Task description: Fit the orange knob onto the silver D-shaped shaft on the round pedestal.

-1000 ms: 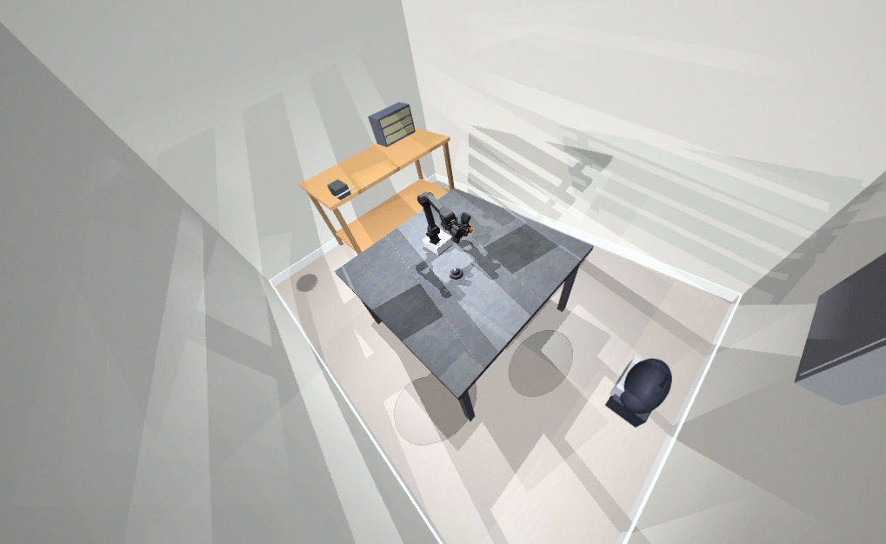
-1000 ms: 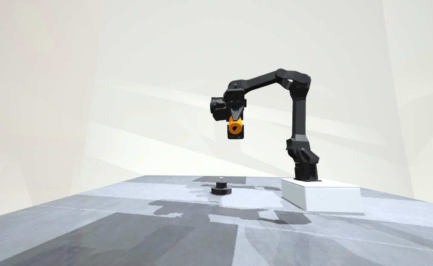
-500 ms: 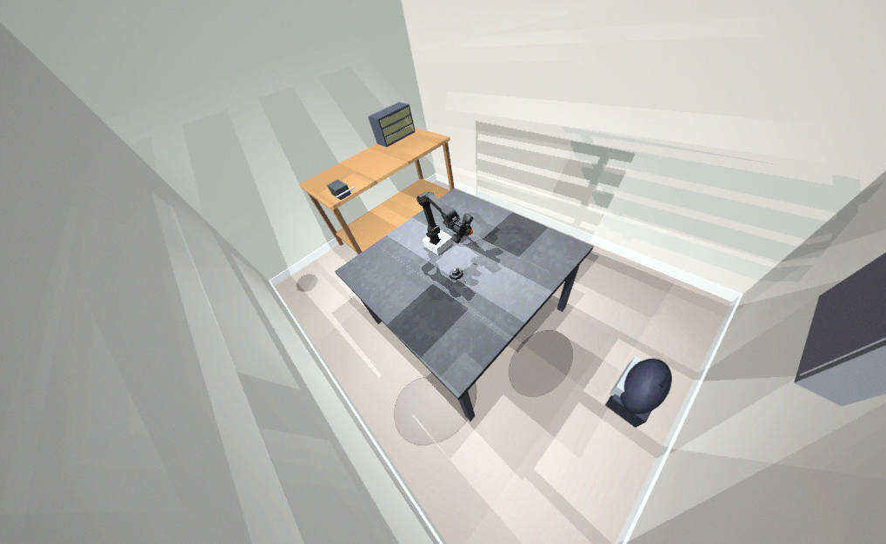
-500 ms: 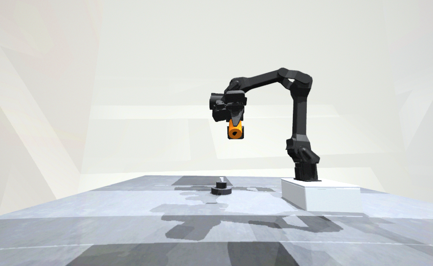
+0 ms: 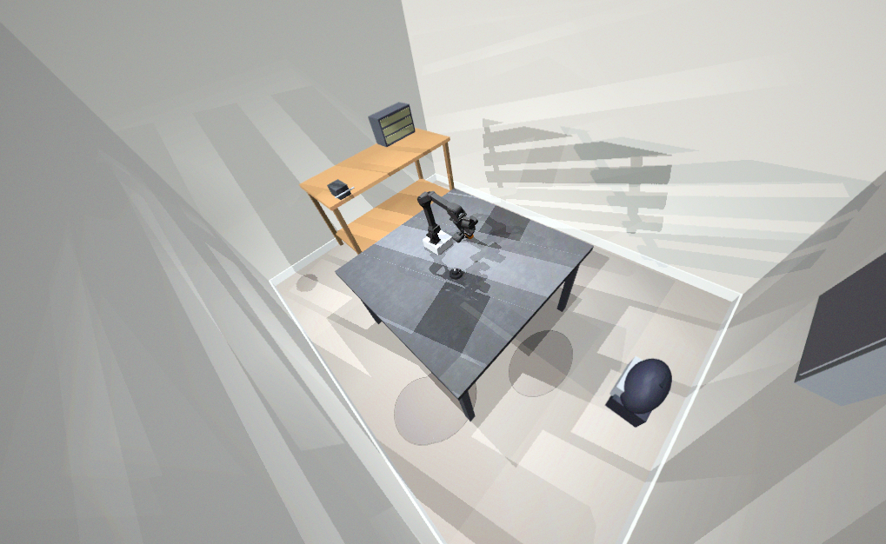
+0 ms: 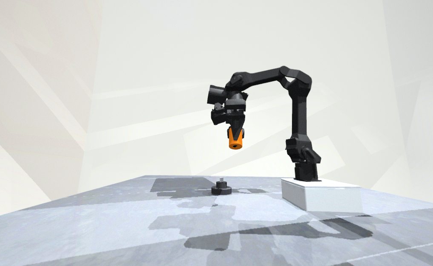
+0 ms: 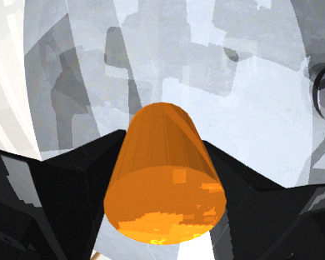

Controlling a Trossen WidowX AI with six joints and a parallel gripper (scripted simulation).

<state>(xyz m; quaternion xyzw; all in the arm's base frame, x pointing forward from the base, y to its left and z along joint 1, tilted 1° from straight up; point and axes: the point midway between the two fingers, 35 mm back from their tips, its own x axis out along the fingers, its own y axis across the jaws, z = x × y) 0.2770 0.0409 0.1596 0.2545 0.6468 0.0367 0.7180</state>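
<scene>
The orange cylindrical knob [image 6: 235, 138] is clamped between the black fingers of the parallel-jaw gripper [image 6: 236, 130] and is held high in the air, well above the grey mottled table top [image 6: 112, 224]. The knob hangs nearly upright, its lower end tilted a little toward the exterior camera, so that a small dark hole is seen in its underside. In the wrist view the knob's [image 7: 164, 179] smooth closed end faces the camera, with a black finger [image 7: 72, 190] pressed against each side.

The round black pedestal [image 6: 221, 189] with the short silver D-shaped shaft [image 6: 221, 180] stands on the table, below the knob and slightly to its left in the exterior view, well apart from it. Nothing is seen in the space between knob and shaft. The shaft's flat side cannot be made out.

The black six-joint arm [image 6: 297, 108] is mounted on a white rectangular base block [image 6: 324, 196], which sits near the pedestal on the table. Beyond the table [image 5: 500, 297], in the top view, a wooden two-level bench [image 5: 378, 169] is seen carrying a grey drawer box [image 5: 393, 124] and a small dark device [image 5: 337, 187]; a dark rounded object on a pale block [image 5: 643, 386] lies on the floor, well apart.
</scene>
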